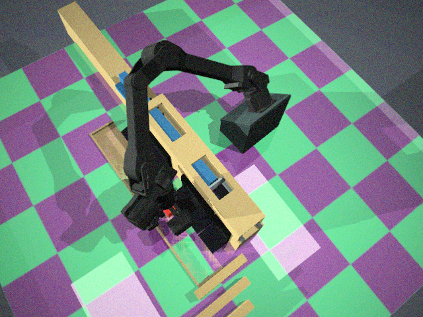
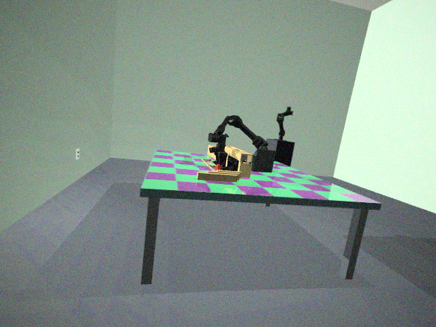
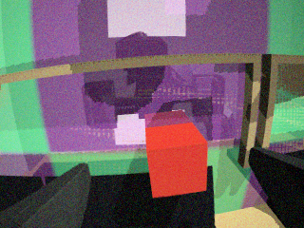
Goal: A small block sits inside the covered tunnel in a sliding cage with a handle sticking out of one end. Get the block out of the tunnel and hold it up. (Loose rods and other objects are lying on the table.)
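Observation:
A red block [image 1: 166, 212] [image 2: 219, 167] [image 3: 177, 161] is outside the tan covered tunnel [image 1: 184, 146] [image 2: 245, 171], on its side towards the low-rimmed tray [image 1: 176, 251] [image 3: 190, 60]. In the wrist view it shows between the fingers, beyond their tips or level with them; I cannot tell which. My gripper [image 1: 166, 218] [image 3: 173, 165] is open, low over the block, and nothing is held. The blue sliding cage [image 1: 204, 171] shows through the tunnel's top windows, with a grey-framed pocket at its near end. Its blue handle end [image 1: 123, 76] sticks out at the far end, partly hidden by the arm.
Black panels [image 1: 209, 223] [image 3: 142, 199] lie between tunnel and tray. Several tan rods [image 1: 220, 276] lie by the tray's near end. A long tan beam [image 1: 92, 41] extends past the tunnel's far end. The dark arm base [image 1: 256, 119] [image 2: 263, 161] stands across the tunnel.

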Robot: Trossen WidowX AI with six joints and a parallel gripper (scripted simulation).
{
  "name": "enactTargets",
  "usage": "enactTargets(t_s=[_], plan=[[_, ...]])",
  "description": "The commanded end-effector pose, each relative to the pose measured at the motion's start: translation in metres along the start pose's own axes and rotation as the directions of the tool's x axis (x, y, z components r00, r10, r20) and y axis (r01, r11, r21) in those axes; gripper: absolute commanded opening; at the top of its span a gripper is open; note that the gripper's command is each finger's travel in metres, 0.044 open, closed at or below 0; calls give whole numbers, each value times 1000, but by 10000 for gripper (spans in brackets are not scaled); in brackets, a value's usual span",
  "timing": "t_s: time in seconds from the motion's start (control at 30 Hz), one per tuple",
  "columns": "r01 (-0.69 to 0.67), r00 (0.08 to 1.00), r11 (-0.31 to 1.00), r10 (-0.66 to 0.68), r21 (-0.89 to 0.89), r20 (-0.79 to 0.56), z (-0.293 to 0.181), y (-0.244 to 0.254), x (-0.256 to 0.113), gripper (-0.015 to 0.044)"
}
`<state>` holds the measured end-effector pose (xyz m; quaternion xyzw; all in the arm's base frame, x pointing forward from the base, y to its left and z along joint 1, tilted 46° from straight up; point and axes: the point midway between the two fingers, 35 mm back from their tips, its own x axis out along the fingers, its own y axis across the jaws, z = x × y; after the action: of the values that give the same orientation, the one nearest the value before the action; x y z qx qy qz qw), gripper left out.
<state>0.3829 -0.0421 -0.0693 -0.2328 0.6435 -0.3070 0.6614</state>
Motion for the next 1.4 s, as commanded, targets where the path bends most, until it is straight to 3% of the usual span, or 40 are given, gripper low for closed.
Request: enactTargets(t_s=[0.0, 0.5, 0.87, 1.07, 1.2, 1.37], plan=[[5, 1000, 1000, -6, -8, -1, -2, 0, 7, 440], [12, 1000, 1000, -12, -8, -2, -8, -4, 30, 440], [7, 1000, 1000, -7, 1, -1, -5, -3, 25, 151], [7, 1000, 1000, -7, 1, -1, -5, -3, 25, 111], [5, 1000, 1000, -5, 0, 0, -3, -2, 18, 6], [0, 1000, 1000, 0, -1, 0, 0, 0, -2, 0]])
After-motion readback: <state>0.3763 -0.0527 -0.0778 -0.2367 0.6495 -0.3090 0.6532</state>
